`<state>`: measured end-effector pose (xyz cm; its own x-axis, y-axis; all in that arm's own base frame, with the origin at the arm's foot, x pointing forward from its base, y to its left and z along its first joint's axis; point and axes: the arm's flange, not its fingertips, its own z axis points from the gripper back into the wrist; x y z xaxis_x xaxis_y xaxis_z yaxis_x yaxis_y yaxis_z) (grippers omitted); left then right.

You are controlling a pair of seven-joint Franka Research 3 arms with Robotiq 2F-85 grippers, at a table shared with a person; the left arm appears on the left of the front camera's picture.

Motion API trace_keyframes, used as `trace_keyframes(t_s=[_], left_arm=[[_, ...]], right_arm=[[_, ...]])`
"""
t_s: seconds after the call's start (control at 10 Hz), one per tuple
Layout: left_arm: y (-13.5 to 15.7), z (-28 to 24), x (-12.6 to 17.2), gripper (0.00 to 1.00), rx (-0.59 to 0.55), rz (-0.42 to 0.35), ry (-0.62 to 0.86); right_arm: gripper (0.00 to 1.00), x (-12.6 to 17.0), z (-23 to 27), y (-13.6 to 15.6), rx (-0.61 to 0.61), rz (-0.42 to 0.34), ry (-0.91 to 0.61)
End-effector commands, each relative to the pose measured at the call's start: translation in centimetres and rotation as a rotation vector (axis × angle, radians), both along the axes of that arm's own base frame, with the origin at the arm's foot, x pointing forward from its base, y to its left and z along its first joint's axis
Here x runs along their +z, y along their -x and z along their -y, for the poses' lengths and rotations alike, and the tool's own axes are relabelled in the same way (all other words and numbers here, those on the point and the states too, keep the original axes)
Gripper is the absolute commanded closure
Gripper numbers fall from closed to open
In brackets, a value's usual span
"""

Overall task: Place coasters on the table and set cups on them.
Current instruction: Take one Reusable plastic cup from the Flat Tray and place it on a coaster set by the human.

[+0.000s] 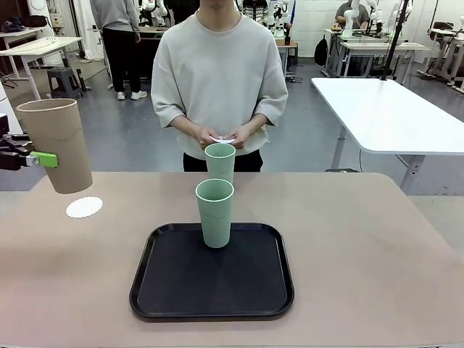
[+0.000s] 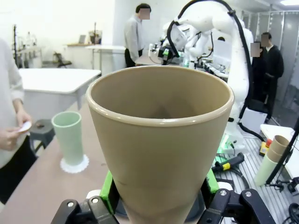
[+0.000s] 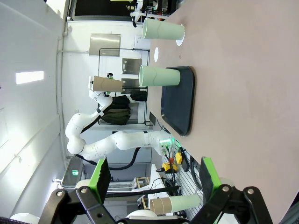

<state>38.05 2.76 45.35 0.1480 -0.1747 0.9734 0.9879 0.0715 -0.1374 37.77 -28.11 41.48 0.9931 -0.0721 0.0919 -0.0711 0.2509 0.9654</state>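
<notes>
One tan cup (image 1: 58, 141) clamped in left gripper (image 2: 160, 189), right gripper (image 3: 154, 173) spread apart

The robot's left hand (image 1: 45, 159) grips a tilted tan cup (image 1: 61, 141) well above a white coaster (image 1: 84, 207) on the tabletop (image 1: 362, 254). One mint cup (image 1: 215, 214) stands on the black tray (image 1: 167, 290), with another mint cup (image 1: 220, 161) just behind it. The person's hands (image 1: 239, 134) hold a second coaster (image 1: 222, 138).

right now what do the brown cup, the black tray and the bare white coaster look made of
Brown cup: probably matte plastic or fibre composite; dull, even surface, thick rounded rim.
Black tray: likely plastic, satin; faint sheen on its raised rim.
Bare coaster: seemingly thin white paper; flat, with a scalloped edge.
</notes>
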Motion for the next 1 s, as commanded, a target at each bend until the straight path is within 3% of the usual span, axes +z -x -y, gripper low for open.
trace_keyframes(t_s=[0.0,0.2,0.3,0.4,0.6,0.8,0.9], left_arm=[[-0.2,0.4,-0.1,0.70,-0.020,0.031,0.002],[-0.2,0.4,-0.1,0.70,-0.020,0.031,0.002],[0.0,0.2,-0.1,0.15,-0.008,0.007,-0.001],[-3.8,-0.8,-1.1,0.15,-0.096,0.096,0.072],[-11.1,-4.5,-3.0,0.15,-0.160,0.174,0.124],[-15.2,-7.5,-4.9,0.15,-0.109,0.204,0.117],[-16.6,-8.8,-6.0,0.15,-0.078,0.181,0.086]], right_arm=[[0.00,0.0,0.0,-0.2,-0.013,0.006,-0.005],[0.00,0.0,0.0,-0.2,-0.013,0.006,-0.005],[0.00,0.0,0.0,-0.2,-0.013,0.006,-0.005],[0.00,0.0,0.0,-0.2,-0.013,0.006,-0.005],[0.00,0.0,0.0,-0.2,-0.013,0.006,-0.005],[0.00,0.0,0.0,-0.2,-0.013,0.006,-0.005],[0.00,0.0,0.0,-0.2,-0.013,0.006,-0.005]])
